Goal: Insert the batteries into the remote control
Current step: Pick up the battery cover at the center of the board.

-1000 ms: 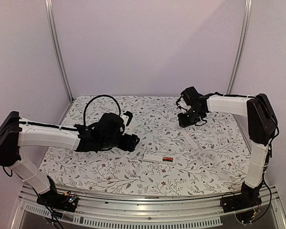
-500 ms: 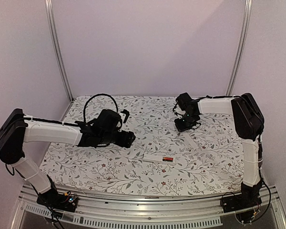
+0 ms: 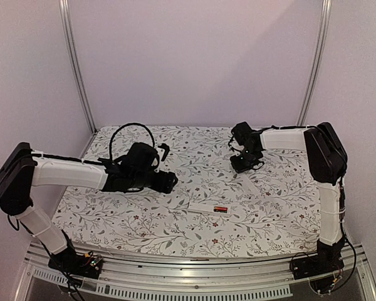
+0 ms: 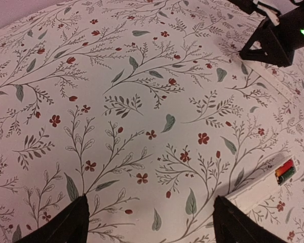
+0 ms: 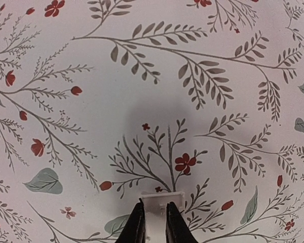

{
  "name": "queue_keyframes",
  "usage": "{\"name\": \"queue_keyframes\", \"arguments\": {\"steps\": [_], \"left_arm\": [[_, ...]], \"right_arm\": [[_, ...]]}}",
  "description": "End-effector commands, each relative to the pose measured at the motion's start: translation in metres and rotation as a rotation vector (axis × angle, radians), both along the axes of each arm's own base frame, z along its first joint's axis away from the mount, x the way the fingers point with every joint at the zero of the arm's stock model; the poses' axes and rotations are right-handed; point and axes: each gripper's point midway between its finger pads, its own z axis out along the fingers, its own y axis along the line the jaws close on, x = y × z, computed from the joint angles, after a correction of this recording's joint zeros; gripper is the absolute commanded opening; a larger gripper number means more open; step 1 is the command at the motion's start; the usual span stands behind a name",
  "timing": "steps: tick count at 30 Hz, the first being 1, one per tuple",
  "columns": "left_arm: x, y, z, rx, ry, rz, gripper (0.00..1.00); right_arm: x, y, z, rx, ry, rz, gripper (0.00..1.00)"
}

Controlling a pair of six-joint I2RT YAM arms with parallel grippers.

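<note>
Right tool [image 3: 245,165] further left, around cover strip [image 5: 162,197]; floral cloth [image 3: 175,219], lilac walls [image 3: 194,63]

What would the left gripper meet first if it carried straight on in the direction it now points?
Most likely the floral tablecloth: the left gripper angles down at bare cloth. The slim white plastic remote control lies off to its right, out of line, though depth is unclear.

light: soft, even, pinkish cast
shadows: faint grey blob mid-frame, right wrist view
focus: right gripper [image 5: 154,205] fuzzy, bottom edge
</note>
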Motion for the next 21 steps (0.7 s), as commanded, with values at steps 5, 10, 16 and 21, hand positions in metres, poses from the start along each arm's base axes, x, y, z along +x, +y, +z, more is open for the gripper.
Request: {"name": "queue_keyframes", "arguments": {"steps": [5,10,16,21], "left_arm": [[0.007,0.001,0.000,-0.004,0.004,0.002,0.84],[0.007,0.001,0.001,-0.006,0.005,0.001,0.84],[0.006,0.001,-0.001,-0.005,0.008,-0.001,0.84],[0.006,0.001,-0.001,-0.006,0.010,-0.001,0.84]], "right_arm": [[0.005,-0.005,-0.011,-0.011,0.012,-0.020,0.11],[0.004,-0.007,-0.016,-0.019,0.022,-0.021,0.10],[0.002,-0.010,-0.024,-0.031,0.036,-0.019,0.08],[0.001,-0.008,-0.028,-0.023,0.043,-0.013,0.03]]}}
